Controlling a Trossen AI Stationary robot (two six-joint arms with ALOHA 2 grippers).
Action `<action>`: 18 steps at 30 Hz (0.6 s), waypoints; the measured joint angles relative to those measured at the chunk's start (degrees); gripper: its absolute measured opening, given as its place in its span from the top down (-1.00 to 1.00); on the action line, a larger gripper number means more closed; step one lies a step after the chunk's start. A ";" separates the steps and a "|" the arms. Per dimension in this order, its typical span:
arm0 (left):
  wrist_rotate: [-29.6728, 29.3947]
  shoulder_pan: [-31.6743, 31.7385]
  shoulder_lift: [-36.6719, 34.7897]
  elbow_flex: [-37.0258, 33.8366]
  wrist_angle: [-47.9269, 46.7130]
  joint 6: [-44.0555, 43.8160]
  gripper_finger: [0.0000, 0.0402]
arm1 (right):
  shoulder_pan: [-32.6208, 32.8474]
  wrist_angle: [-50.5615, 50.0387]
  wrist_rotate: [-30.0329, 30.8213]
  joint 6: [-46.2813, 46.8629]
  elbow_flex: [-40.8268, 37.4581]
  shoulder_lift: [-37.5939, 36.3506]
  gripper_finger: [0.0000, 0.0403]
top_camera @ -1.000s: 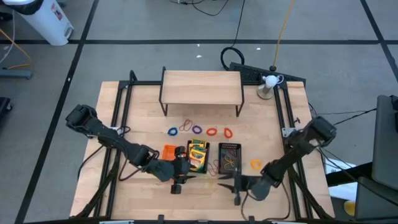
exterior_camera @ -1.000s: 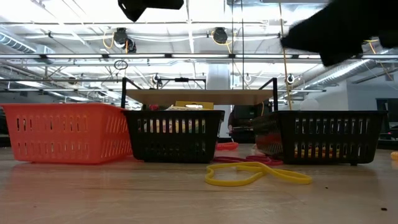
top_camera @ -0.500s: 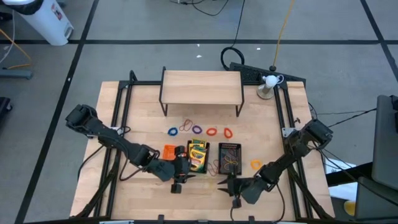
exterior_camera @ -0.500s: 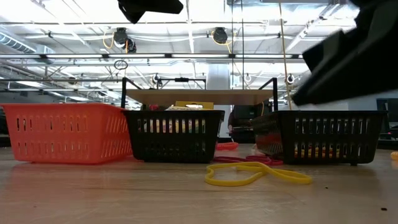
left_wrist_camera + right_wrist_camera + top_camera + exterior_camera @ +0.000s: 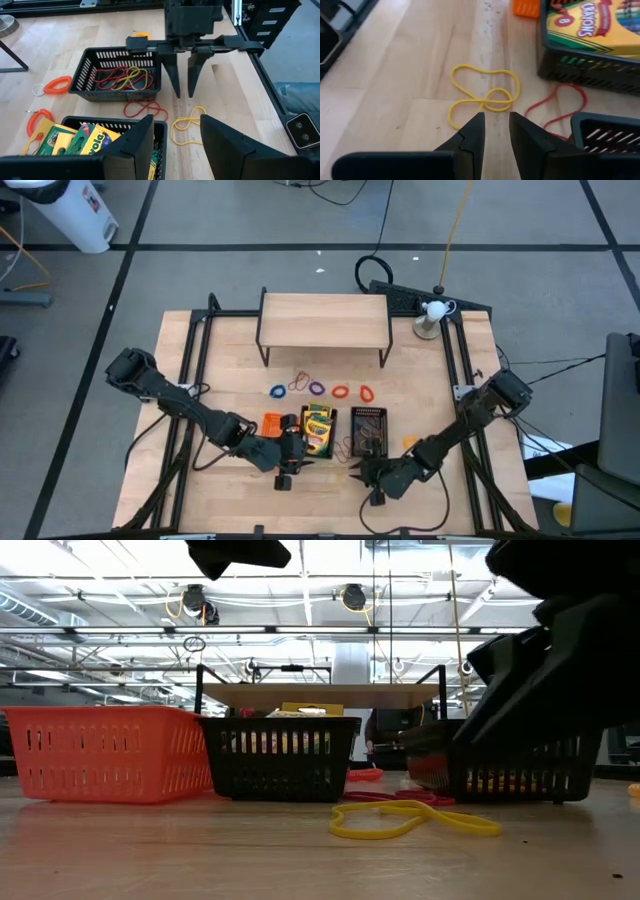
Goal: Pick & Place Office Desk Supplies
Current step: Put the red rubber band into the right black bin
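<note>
A yellow rubber-band loop (image 5: 482,95) lies flat on the wood in front of the black trays, a red loop (image 5: 560,107) beside it. My right gripper (image 5: 496,117) hangs low just right of the yellow loop (image 5: 187,131), fingers pointing down, open by a narrow gap and pushing against the right black tray with its side. The right black tray (image 5: 370,430) holds red and yellow bands. The middle black tray (image 5: 318,430) holds crayon boxes (image 5: 82,137). The orange tray (image 5: 272,423) stands to its left. My left gripper (image 5: 176,120) waits open at the middle tray's near side, empty.
Blue, red, purple and orange loops (image 5: 320,389) lie in a row on the far side of the trays, below a raised wooden shelf (image 5: 324,319). Another yellow-orange band (image 5: 411,444) sits right of the right black tray. Bare wood lies toward the near edge.
My right gripper has dropped lower in front of the right black tray until it hangs just right of the yellow loop. The left arm and the bands have stayed put.
</note>
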 joint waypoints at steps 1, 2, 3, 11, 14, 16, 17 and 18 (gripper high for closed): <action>0.00 0.00 0.00 0.00 0.01 0.00 0.19 | -0.35 -0.18 -0.02 0.00 0.00 0.00 0.62; 0.06 0.00 0.00 0.00 0.00 -0.02 0.19 | -0.71 -0.46 0.00 0.00 0.00 0.00 0.62; 0.13 0.00 0.00 0.00 0.00 -0.02 0.19 | -1.03 -0.79 0.00 0.01 0.00 0.00 0.62; 0.13 -0.07 0.02 0.02 -1.43 -1.31 0.19 | -2.22 -6.39 0.09 3.51 0.00 0.00 0.62; 0.13 -0.19 0.04 0.02 -1.65 -1.46 0.19 | -2.18 -6.14 -0.40 4.09 0.00 0.00 0.62; 0.13 -0.24 0.04 0.02 -1.62 -1.46 0.19 | -2.17 -5.01 -1.61 3.73 0.00 0.00 0.62; 0.13 -0.24 0.04 0.02 -1.62 -1.46 0.19 | -2.15 -4.37 -1.64 3.26 0.00 -0.03 0.62; 0.13 -0.24 0.04 0.02 -1.62 -1.46 0.19 | -1.98 -3.76 -1.58 2.72 -0.02 -0.17 0.62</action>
